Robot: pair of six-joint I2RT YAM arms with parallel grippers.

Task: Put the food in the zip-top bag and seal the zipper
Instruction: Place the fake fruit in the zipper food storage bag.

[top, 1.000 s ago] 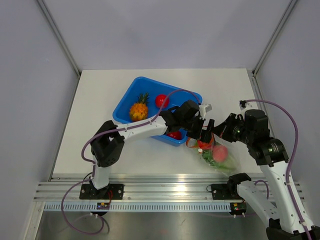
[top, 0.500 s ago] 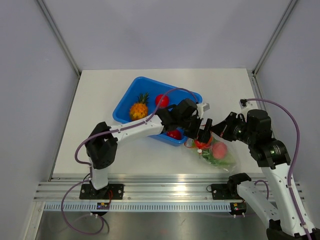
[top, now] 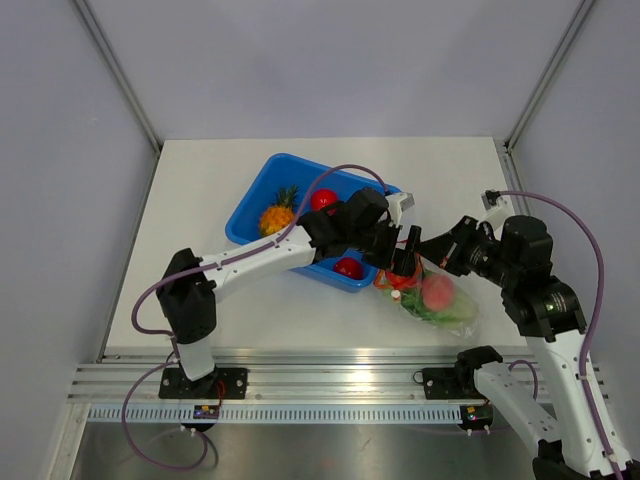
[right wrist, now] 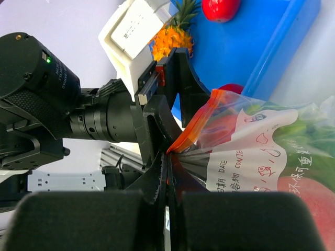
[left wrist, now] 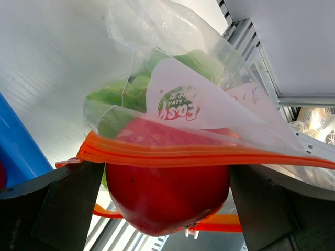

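Loading partly done. The bag (top: 447, 308) hangs from my right gripper just beside the blue tub (top: 247, 218), with the peach (top: 437, 296) and cabbage (left wrist: 131, 89) inside. My right gripper (right wrist: 168, 157) is pinched on the zipper (left wrist: 209, 156). My left gripper (left wrist: 167, 178) is open around a red fruit (left wrist: 167, 198) at the mouth. To load: the pineapple (top: 277, 214) and two red balls (top: 323, 200) in the tub. Sealing not begun. The bag's crinkled film hides how far in the fruit is.

In the left wrist view the zipper (left wrist: 183, 155) covers the upper part of the red fruit (left wrist: 167, 198); the blue tub (left wrist: 15, 151) is cut off at the left edge.
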